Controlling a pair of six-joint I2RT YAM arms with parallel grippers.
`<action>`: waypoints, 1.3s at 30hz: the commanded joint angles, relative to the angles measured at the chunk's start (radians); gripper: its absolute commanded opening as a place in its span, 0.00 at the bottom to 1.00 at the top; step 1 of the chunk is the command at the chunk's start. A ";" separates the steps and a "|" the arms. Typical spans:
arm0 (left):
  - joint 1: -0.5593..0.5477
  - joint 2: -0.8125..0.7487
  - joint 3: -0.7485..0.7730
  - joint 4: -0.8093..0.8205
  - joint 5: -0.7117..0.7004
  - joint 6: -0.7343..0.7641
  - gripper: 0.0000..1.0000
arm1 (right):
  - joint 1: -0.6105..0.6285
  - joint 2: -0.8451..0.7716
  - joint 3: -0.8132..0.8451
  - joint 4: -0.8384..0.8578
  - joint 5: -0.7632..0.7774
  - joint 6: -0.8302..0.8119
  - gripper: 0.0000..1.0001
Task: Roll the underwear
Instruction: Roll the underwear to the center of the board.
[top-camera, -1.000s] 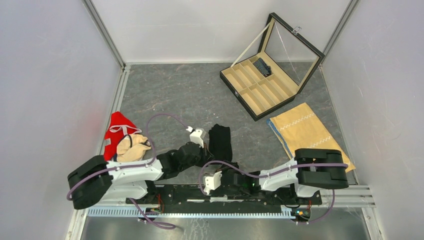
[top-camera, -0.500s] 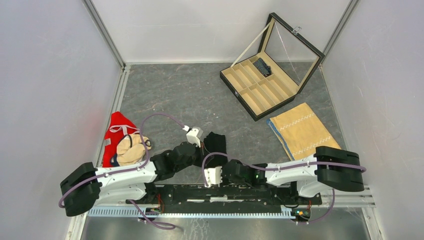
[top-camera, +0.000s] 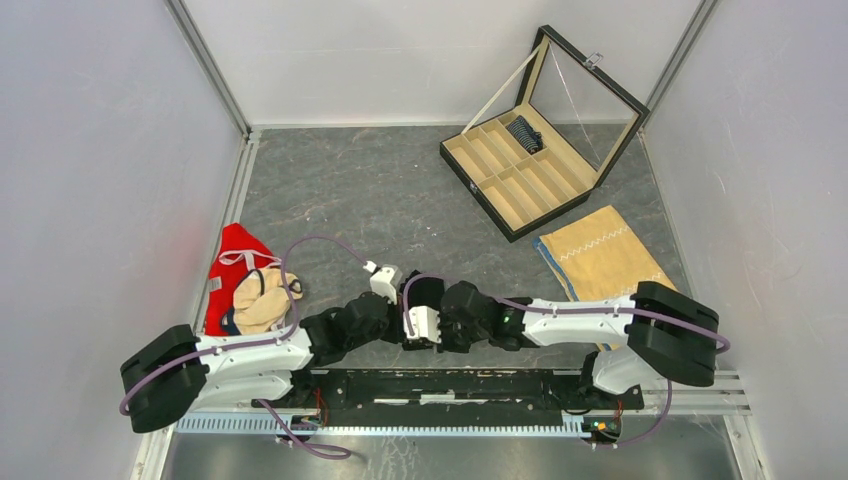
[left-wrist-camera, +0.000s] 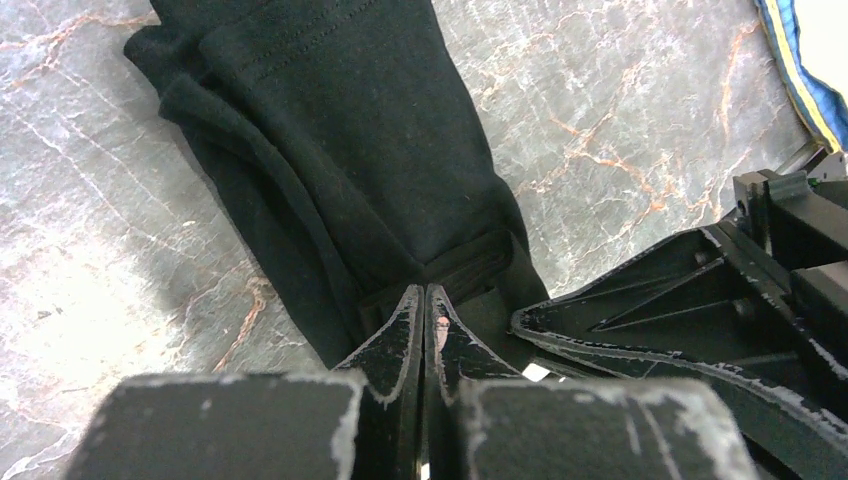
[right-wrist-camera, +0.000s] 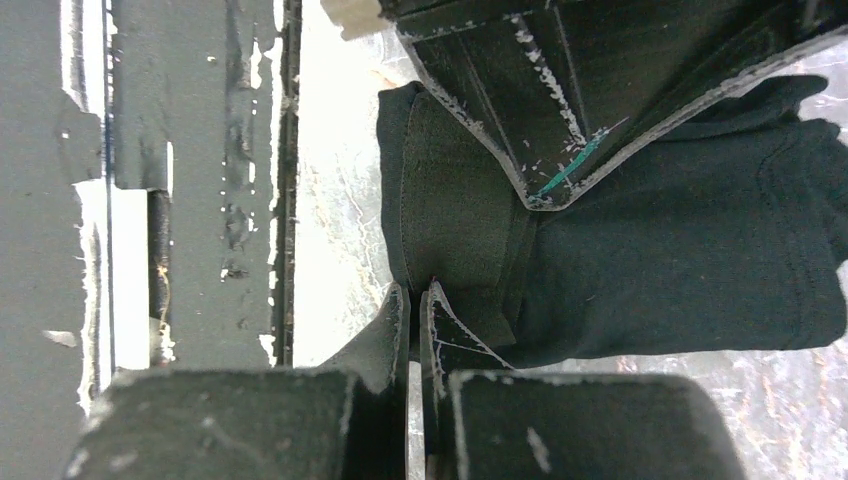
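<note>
The black underwear lies folded into a long strip on the grey marbled table, reaching away from me. My left gripper is shut on the waistband at its near end. My right gripper is shut on the same waistband edge, coming in from the side. The two sets of fingers almost touch; the left fingers cross the top of the right wrist view. In the top view both wrists cover most of the black underwear. A rolled navy striped underwear sits in a compartment of the open box.
A black box with tan compartments and a raised glass lid stands at the back right. A tan cloth with white zigzag stitching lies at the right. A red garment and a beige one are heaped at the left. The metal base rail runs close behind the grippers.
Both grippers have come together at the near end of the black underwear; the right fingers moved slightly back toward me and a little leftward. The underwear strip has shortened and is now mostly covered by the wrists.
</note>
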 joint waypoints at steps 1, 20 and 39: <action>0.004 0.006 -0.016 0.041 -0.006 0.056 0.02 | -0.033 0.026 0.040 -0.067 -0.167 0.047 0.00; 0.004 -0.045 -0.052 0.052 0.055 0.084 0.02 | -0.325 0.263 0.173 -0.064 -0.651 0.365 0.00; 0.004 -0.255 0.059 -0.111 0.006 0.138 0.02 | -0.419 0.312 0.166 0.142 -0.698 0.736 0.00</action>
